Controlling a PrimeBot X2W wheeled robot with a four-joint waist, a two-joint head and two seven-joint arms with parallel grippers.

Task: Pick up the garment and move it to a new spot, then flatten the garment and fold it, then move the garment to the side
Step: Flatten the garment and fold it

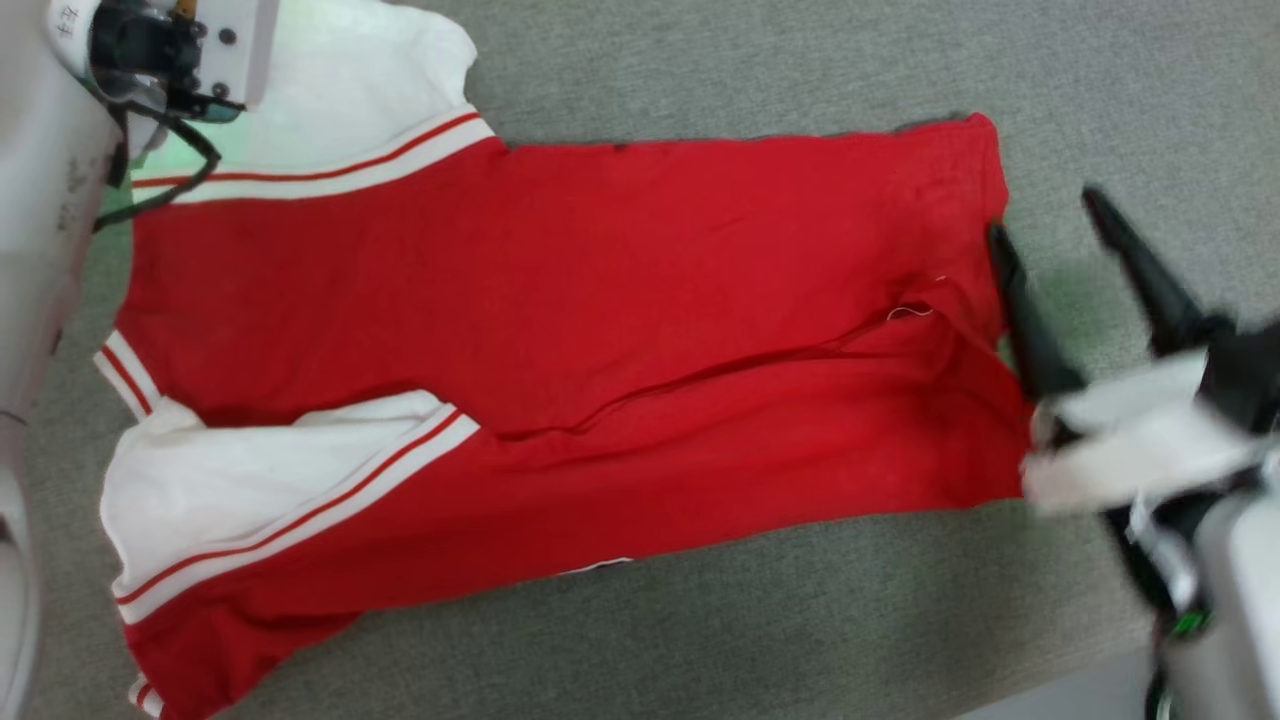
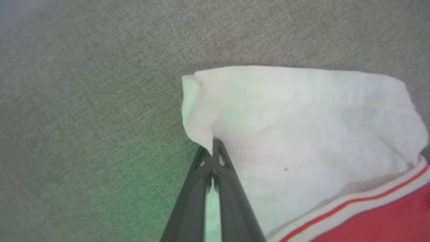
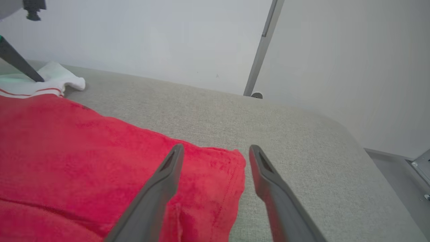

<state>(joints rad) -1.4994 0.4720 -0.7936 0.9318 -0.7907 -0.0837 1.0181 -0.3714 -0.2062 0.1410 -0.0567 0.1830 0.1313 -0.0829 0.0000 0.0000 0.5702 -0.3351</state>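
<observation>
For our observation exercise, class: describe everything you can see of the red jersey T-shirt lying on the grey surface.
The jersey T-shirt is soft red knit with white short sleeves edged in red-and-white striped trim. It lies spread lengthwise on the grey fabric surface, one long side folded inward over the body, mildly wrinkled. The left gripper is shut, pinching the far sleeve's edge; the right gripper stands open astride a hem corner.

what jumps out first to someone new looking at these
A big red garment with white sleeves lies spread across the grey surface. The left gripper has its fingers shut on one sleeve's edge; the right gripper hovers open at the hem corner.
</observation>
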